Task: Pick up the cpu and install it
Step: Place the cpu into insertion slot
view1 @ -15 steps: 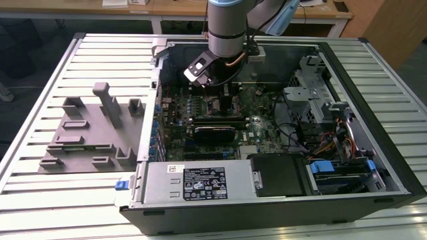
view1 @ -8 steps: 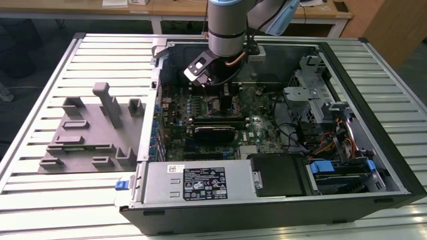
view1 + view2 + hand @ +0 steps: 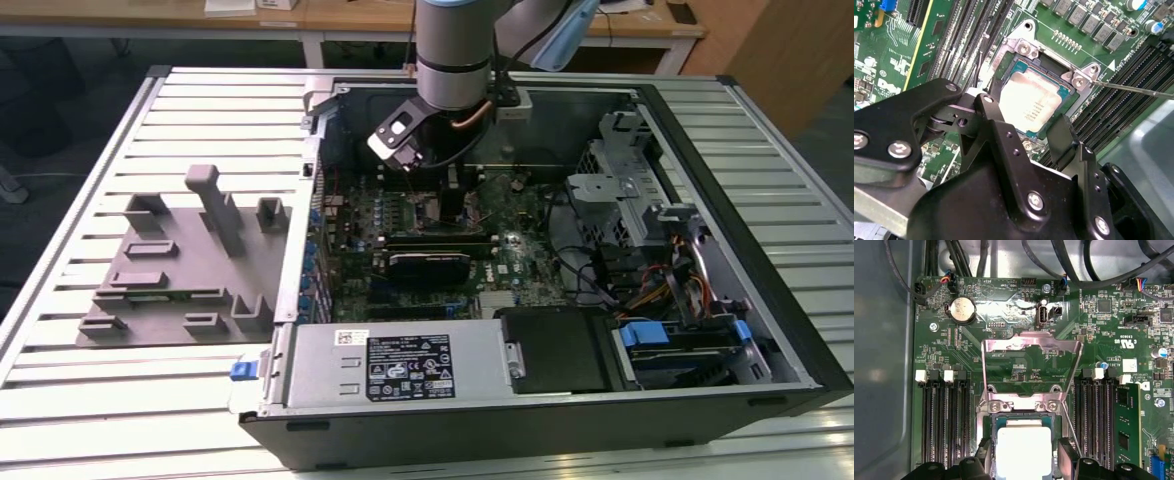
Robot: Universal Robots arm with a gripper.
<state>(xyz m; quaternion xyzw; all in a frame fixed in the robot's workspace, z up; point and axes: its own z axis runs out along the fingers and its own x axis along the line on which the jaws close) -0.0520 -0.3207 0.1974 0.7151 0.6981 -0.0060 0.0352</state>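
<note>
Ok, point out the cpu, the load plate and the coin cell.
cpu (image 3: 1024,452): first wrist view, middle of its top.
load plate (image 3: 1014,343): first wrist view, its crossbar.
coin cell (image 3: 962,309): first wrist view, its centre.

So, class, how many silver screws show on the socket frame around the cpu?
4: two screws at the corners of the hinge end of the socket frame and two at the corners of its far end, beside the cpu.
</note>
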